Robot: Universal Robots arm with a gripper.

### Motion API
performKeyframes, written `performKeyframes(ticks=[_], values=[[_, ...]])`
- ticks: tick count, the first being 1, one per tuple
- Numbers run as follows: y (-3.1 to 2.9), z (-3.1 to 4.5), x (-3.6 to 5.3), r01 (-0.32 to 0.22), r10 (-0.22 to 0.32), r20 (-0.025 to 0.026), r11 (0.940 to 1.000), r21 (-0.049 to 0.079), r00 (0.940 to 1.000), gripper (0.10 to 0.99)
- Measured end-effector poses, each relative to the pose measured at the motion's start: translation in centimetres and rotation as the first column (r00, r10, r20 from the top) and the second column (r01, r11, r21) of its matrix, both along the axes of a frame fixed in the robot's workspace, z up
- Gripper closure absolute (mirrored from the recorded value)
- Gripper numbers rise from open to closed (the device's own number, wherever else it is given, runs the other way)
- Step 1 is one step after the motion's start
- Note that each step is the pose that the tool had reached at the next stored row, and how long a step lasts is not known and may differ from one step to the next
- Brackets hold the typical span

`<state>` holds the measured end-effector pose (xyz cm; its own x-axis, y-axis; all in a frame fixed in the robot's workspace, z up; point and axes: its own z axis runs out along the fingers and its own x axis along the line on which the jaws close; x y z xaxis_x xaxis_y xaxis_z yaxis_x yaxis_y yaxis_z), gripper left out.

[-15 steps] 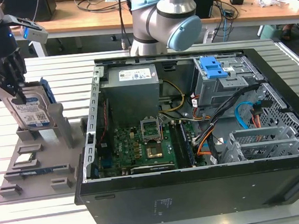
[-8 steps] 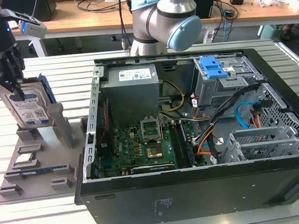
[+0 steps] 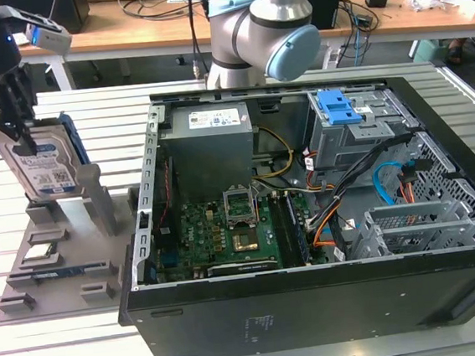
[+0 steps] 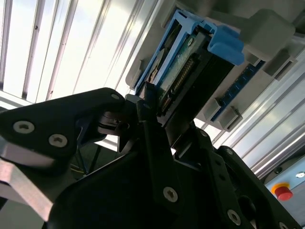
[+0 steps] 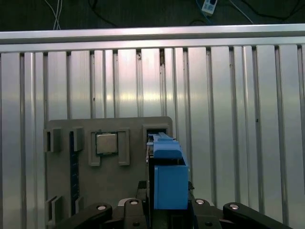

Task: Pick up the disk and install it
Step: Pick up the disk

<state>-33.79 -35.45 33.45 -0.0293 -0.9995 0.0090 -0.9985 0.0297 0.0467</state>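
Note:
The disk (image 3: 47, 163) is a silver drive with a white-and-blue label and blue side rails. It stands on edge, slightly tilted, in a slot of the grey holder plate (image 3: 66, 236) at the exterior view's left. My gripper (image 3: 18, 123) comes down on its top edge with black fingers on both flat faces, shut on the disk. In the second wrist view the disk (image 4: 186, 62) runs away from the fingers (image 4: 148, 109), connector side showing. In the first wrist view its blue rail (image 5: 169, 181) sits between the gripper's two sides (image 5: 167, 210).
The open computer case (image 3: 315, 288) lies at the centre and right, with a motherboard, cables and a drive cage carrying a blue clip (image 3: 337, 107). The holder plate also carries a processor chip (image 5: 106, 143) and a memory stick (image 3: 61, 271). A slatted metal table (image 5: 228, 119) lies underneath.

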Motion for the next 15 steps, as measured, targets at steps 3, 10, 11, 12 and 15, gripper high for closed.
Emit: performKeyframes(ticks=[3,10,11,12,15], values=[[0.01,0.38,0.03,0.000,0.000,0.0000,1.0000,0.000,1.0000,0.725],[0.01,1.33,0.12,0.000,0.000,-0.0002,1.0000,0.000,1.0000,0.725],[0.01,1.46,0.14,0.000,0.000,-0.0002,1.0000,0.000,1.0000,0.725],[0.01,1.63,0.16,0.000,0.000,-0.0003,1.0000,0.000,1.0000,0.725],[0.01,2.06,0.23,0.000,0.000,-0.0005,1.0000,0.000,1.0000,0.725]])
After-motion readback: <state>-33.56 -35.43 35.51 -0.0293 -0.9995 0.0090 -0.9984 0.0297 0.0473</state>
